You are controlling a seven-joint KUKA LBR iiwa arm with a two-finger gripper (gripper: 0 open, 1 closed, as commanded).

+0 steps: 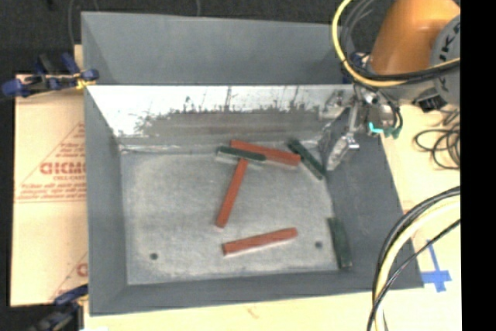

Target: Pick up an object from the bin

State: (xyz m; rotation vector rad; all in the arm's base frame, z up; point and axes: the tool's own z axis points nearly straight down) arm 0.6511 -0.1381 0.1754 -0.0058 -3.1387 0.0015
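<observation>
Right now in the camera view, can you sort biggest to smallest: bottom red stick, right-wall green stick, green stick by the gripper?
1. The bottom red stick, clearly longest.
2 and 3. The right-wall green stick and the green stick by the gripper look alike, so I won't rank them.

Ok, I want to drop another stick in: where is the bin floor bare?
Bare: the left floor, between the left wall and the slanted red stick; also the middle right, between that stick and the green stick by the right wall. Crowded: the back, around the rear red stick.
</observation>
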